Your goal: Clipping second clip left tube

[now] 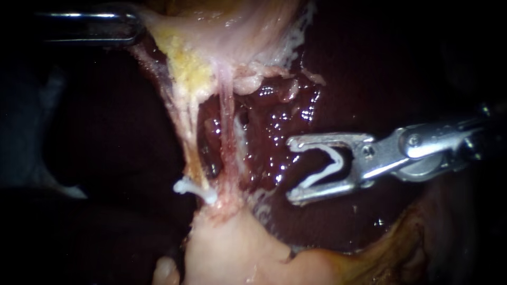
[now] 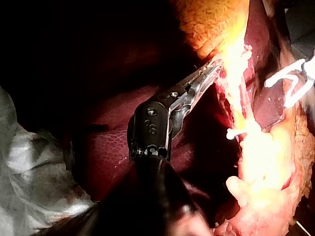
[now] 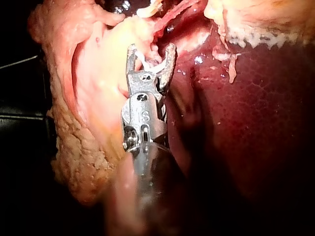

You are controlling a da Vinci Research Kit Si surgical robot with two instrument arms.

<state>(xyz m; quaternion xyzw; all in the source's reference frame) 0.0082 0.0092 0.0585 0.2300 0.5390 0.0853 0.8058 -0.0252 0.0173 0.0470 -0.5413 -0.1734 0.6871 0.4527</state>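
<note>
Two stretched strands run down the middle: the yellowish left tube [image 1: 186, 132] and the pink right tube [image 1: 228, 132]. A shut white clip [image 1: 193, 189] crosses the left tube's lower end; it also shows in the left wrist view [image 2: 234, 132]. My right instrument [image 1: 290, 170] is to the right of both tubes, over the liver. Its jaws stand wide apart and hold an open white clip [image 1: 323, 168], with no tissue between them. My left instrument [image 1: 138, 24] is at the upper left, its jaws shut on gallbladder tissue [image 1: 174, 31] and holding it taut [image 2: 209, 73].
Dark red liver [image 1: 274, 121] lies behind the tubes. A pale lump of tissue [image 1: 232, 248] fills the lower middle. In the left wrist view white gauze [image 2: 24, 162] lies beside the shaft. Fatty yellow tissue [image 3: 78, 147] flanks my right instrument [image 3: 150, 51].
</note>
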